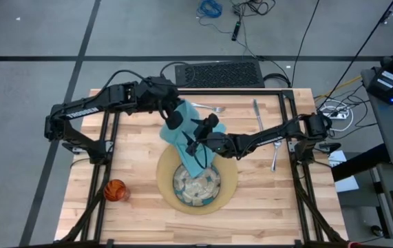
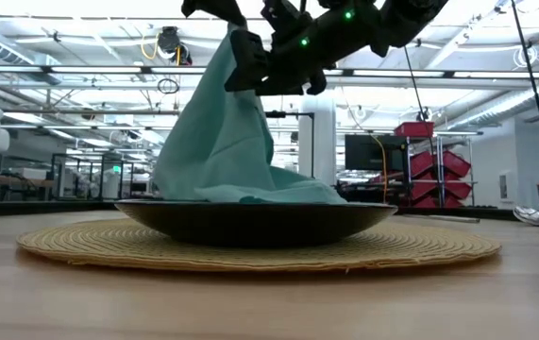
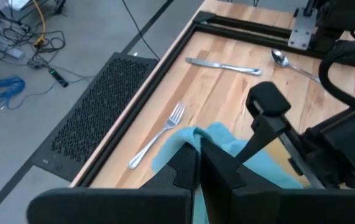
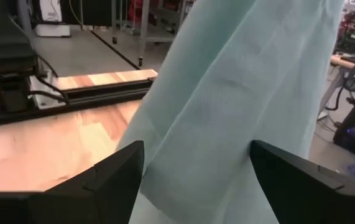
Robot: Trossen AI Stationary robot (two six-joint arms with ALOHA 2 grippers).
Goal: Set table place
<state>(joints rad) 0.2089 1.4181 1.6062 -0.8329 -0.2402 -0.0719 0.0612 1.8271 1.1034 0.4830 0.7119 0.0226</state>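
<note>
1. Two hands meet at the napkin [image 1: 186,141] over the plate [image 1: 197,184].
2. Left hand [image 1: 176,118] pinches its top corner.
3. Right hand [image 4: 196,163] is wide open around the hanging cloth.
4. It looks soft and floppy; grab low.

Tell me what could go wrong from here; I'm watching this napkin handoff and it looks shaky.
1. The left gripper holds the napkin shut by its top while the lower end drapes into the plate; lifting sideways could drag or nudge the plate on the mat.
2. The right gripper is open around the hanging cloth; it may close on a loose fold and lose it.
3. Both arms crowd together above the plate and could bump.
</note>
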